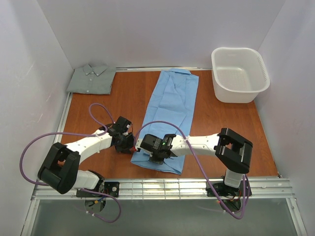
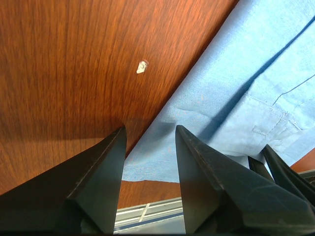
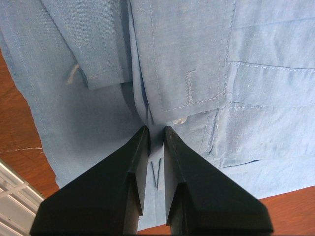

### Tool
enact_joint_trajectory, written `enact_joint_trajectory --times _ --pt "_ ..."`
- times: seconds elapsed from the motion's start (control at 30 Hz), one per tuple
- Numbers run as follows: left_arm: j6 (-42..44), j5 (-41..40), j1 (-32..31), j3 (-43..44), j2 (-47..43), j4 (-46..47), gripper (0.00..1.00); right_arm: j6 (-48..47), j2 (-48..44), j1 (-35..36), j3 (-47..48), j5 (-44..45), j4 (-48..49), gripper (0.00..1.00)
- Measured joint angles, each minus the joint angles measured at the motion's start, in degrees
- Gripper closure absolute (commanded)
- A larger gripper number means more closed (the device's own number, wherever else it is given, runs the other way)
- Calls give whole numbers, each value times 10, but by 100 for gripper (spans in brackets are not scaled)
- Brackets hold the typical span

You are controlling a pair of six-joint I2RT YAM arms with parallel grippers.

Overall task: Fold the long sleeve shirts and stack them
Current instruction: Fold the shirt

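The light sky-blue long sleeve shirt lies folded into a long strip down the middle of the table. My right gripper presses down on its near end. In the right wrist view that gripper is shut on a ridge of blue shirt cloth beside a button. My left gripper stands at the shirt's near left edge. In the left wrist view its jaws are apart, with the flat edge of the blue shirt showing between them. The grey-green shirt lies folded at the back left corner.
A white plastic basket stands at the back right. A metal rail runs along the table's near edge, close behind both grippers. White walls close in the left, back and right sides. Purple cables loop over both arms.
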Motion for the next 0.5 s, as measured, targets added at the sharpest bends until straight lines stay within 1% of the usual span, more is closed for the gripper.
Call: enact_joint_trajectory --times 0.07,0.1,0.13,0.5 --pt "0 1 0 0 0 0 61 0 0 0 2 -1 -2 94" --pt "0 2 0 0 0 0 61 0 0 0 3 -2 -4 97" --pt "0 2 0 0 0 1 61 -2 -1 0 4 -3 -4 99" --pt "3 3 1 0 0 2 61 -6 -18 2 5 -41 -17 99"
